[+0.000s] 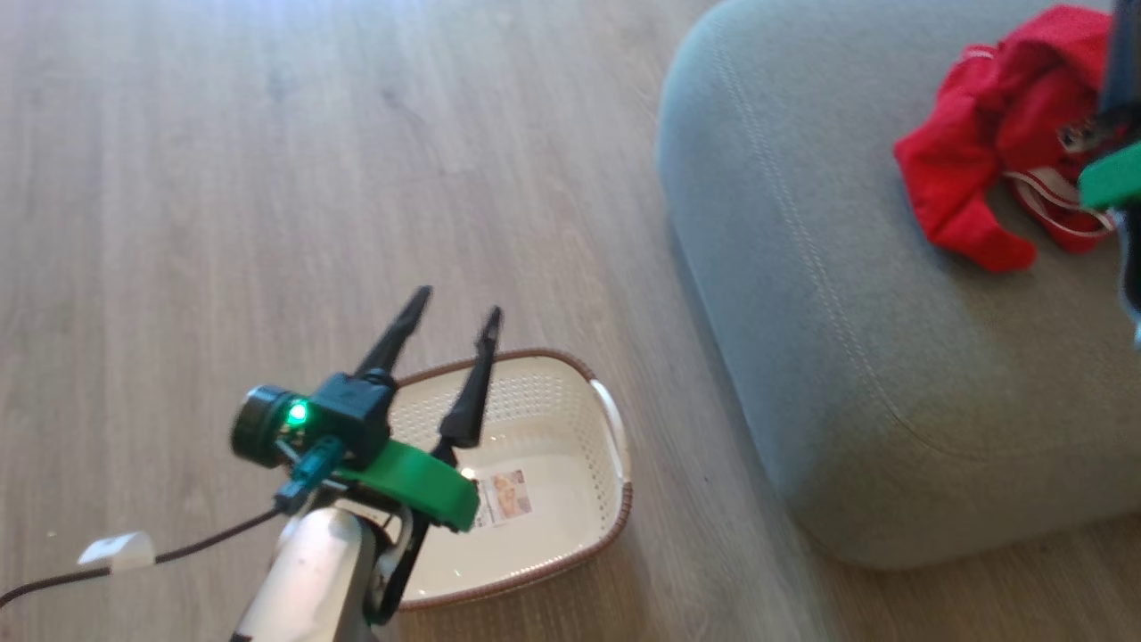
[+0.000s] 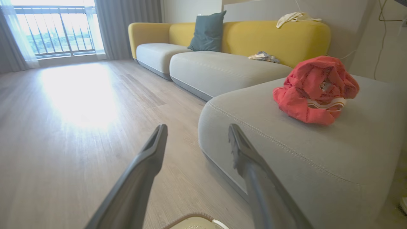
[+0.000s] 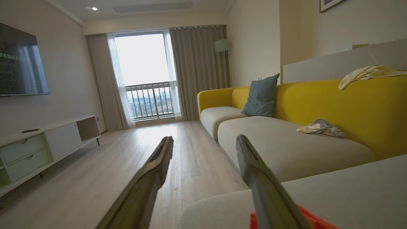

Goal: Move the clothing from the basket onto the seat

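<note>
The right arm, blurred and cut off at the head view's right edge, covers part of the clothing [image 1: 980, 134]. The left tool [image 1: 458, 301] hides one side of the basket [image 1: 615, 428], which stands on the floor [image 1: 267, 178] beside the seat [image 1: 802, 312], its white bottom showing a label sticker [image 1: 504, 497]. The clothing, a crumpled bright red heap with white trim stripes, lies on the seat, well in from its stitched edge. Left tool and right tool [image 3: 204, 139] both stand wide, holding nothing.

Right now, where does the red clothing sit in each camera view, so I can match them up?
Head view: clothing at the upper right, lying on the seat.
Left wrist view: right of centre, bunched on the seat.
Right wrist view: a red sliver at the bottom edge, right of centre.
Shared landmark: the grey seat under it.
</note>
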